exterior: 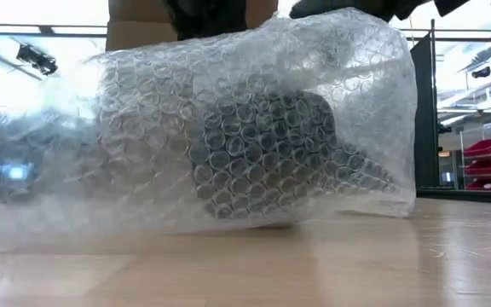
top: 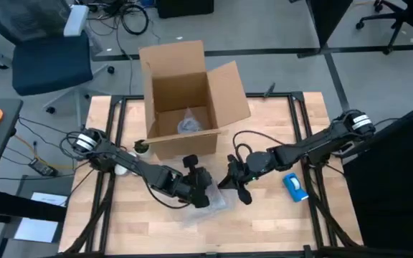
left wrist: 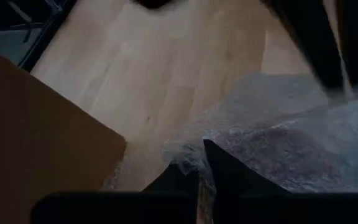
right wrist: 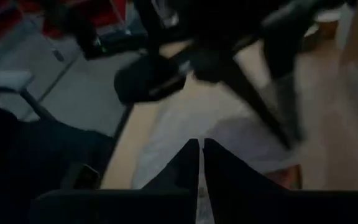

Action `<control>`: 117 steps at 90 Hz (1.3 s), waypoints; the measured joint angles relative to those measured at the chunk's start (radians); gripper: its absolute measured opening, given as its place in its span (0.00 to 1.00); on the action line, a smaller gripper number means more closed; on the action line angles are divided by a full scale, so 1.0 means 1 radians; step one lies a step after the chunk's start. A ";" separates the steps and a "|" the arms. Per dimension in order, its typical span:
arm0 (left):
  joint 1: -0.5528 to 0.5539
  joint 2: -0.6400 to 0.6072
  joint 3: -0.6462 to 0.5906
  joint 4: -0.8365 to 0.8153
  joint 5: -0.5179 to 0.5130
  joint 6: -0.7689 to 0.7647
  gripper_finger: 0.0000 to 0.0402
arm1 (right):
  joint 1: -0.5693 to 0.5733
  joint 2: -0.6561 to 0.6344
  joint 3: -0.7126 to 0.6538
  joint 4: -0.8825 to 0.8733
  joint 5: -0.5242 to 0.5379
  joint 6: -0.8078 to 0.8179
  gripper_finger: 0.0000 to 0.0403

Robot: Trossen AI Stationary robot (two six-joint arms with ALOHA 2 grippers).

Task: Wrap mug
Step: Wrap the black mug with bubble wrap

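Note:
A sheet of clear bubble wrap [exterior: 254,128] stands bunched in the middle of the table, and a dark round shape inside it is the mug [exterior: 262,158]. The bundle's underside rests on the wooden top. My left gripper [top: 201,188] comes in from the table's left and is shut on the wrap; its own view shows the shut fingers [left wrist: 229,177] on the wrap's edge. My right gripper [top: 234,183] comes in from the right, just beside the bundle, with its fingers [right wrist: 222,168] closed. A reddish patch [right wrist: 284,177] shows under the wrap there. My left gripper pinches a ruffled edge of the bubble wrap [left wrist: 185,152] between its two fingers, slanting down from the table's left. The wrap rises from the table to the fingers and covers the mug. My right gripper pinches the wrap's upper right part [exterior: 356,34], coming from the right. A pale sliver [right wrist: 200,186] shows between its fingers, and the sheet stretches away beyond them.
An open cardboard box [top: 188,100] with crumpled wrap inside stands at the far middle of the table. A blue tape dispenser [top: 295,186] lies right of the grippers. A small dark-green object [top: 142,147] sits by the box's left corner. Bare wood [top: 264,229] lies toward the near edge.

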 joint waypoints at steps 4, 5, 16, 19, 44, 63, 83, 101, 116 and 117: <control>0.001 0.000 0.000 -0.002 -0.003 0.000 0.00 | 0.010 0.037 0.036 -0.045 0.009 -0.023 0.00; 0.001 0.000 0.000 -0.001 -0.003 0.000 0.00 | 0.012 0.047 0.049 -0.053 0.013 -0.030 0.00; 0.001 0.000 0.000 -0.006 -0.003 0.002 0.00 | 0.020 0.129 0.181 -0.201 0.055 -0.108 0.00; 0.001 0.000 0.000 -0.007 -0.003 0.002 0.00 | 0.017 0.147 0.209 -0.252 0.074 -0.123 0.00; -0.005 0.000 0.000 -0.012 -0.003 0.001 0.01 | 0.005 0.231 0.305 -0.356 0.097 -0.167 0.00; -0.018 -0.042 0.034 -0.074 0.025 0.024 0.12 | -0.007 0.243 0.306 -0.388 0.115 -0.167 0.00; -0.047 -0.084 0.095 -0.250 0.038 0.002 0.28 | -0.010 0.243 0.306 -0.393 0.111 -0.167 0.00; -0.145 -0.109 0.148 -0.461 0.085 -0.134 0.33 | -0.010 0.243 0.306 -0.438 0.097 -0.176 0.00; -0.205 -0.101 0.071 -0.416 0.049 -0.251 0.33 | -0.012 0.243 0.306 -0.433 0.110 -0.224 0.00; -0.206 -0.101 0.061 -0.402 0.051 -0.259 0.33 | -0.012 0.243 0.307 -0.434 0.111 -0.229 0.00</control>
